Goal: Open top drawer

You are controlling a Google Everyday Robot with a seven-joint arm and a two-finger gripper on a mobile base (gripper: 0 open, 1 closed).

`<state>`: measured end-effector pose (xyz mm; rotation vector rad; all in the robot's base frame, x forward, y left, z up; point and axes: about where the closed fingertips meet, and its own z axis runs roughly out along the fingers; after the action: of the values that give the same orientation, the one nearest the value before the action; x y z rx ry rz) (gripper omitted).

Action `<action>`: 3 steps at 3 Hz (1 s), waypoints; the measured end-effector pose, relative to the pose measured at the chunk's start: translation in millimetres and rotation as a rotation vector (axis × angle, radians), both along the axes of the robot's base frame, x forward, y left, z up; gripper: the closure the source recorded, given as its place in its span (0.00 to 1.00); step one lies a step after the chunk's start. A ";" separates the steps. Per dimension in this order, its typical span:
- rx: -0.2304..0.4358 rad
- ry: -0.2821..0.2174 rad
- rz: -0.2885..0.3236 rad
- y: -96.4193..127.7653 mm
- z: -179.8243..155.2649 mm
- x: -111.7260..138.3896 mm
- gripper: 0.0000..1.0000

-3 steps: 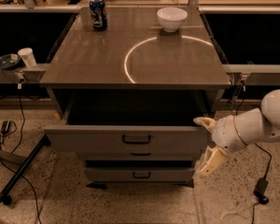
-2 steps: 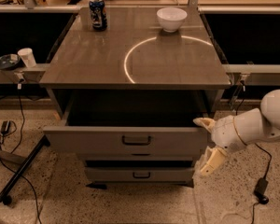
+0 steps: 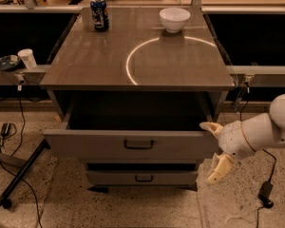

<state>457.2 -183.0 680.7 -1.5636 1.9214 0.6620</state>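
Note:
The top drawer (image 3: pixel 133 146) is the wide grey one just under the tabletop. It stands pulled far out, its deep dark interior showing, and its small dark bail handle (image 3: pixel 138 145) sits at the middle of the front. My gripper (image 3: pixel 214 151) is just off the drawer's right front corner, at the end of a white arm (image 3: pixel 261 129) coming in from the right. Its two pale fingers are spread apart, one (image 3: pixel 210 127) by the drawer's top right corner and one (image 3: pixel 220 168) lower down. It holds nothing.
A narrower lower drawer (image 3: pixel 141 177) is slightly out below. On the grey tabletop (image 3: pixel 109 65) stand a blue can (image 3: pixel 99 14) and a white bowl (image 3: pixel 175 19). A paper cup (image 3: pixel 26 58) sits on the left ledge. Cables and a black stand leg (image 3: pixel 19 175) lie on the floor at left.

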 end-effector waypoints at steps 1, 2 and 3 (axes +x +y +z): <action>0.002 0.004 0.003 -2.3 1.9 -14.2 0.00; 0.001 -0.003 -0.028 -11.0 3.4 -36.8 0.00; 0.001 -0.004 -0.028 -10.9 3.4 -36.9 0.00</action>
<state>420.3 -193.9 684.1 -1.5343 1.9365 0.6476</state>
